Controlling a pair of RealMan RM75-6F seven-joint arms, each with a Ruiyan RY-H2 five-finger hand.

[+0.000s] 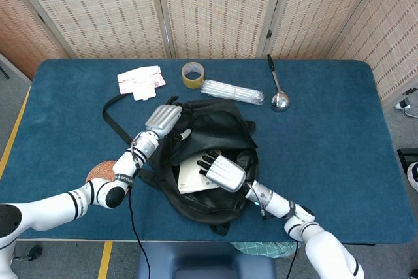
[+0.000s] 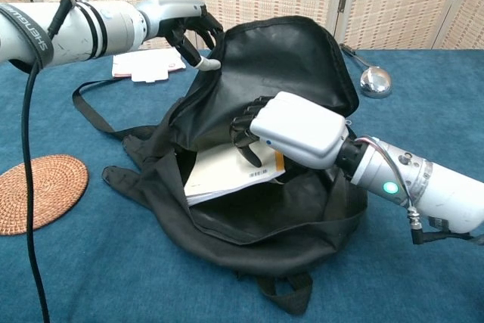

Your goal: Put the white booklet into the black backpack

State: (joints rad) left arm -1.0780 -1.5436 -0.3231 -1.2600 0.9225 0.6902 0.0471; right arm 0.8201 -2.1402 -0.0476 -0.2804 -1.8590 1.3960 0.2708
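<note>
We see the right hand (image 2: 291, 128) grasping the booklet (image 2: 227, 173), which lies partly inside the open mouth of the backpack (image 2: 295, 58); the left hand (image 2: 181, 24) pinches the backpack's upper flap by its edge, holding it up.

A black backpack (image 2: 265, 66) lies on a deep blue tabletop (image 1: 326, 129). The white booklet (image 2: 219, 172) has an orange corner and a black barcode. Both hands, the left hand (image 2: 185, 24) and the right hand (image 2: 291, 130), are silver-white with black fingers. A woven brown coaster (image 2: 38, 191), tan tape roll (image 1: 192, 74) and silver ladle (image 1: 279, 99) are also there.
</note>
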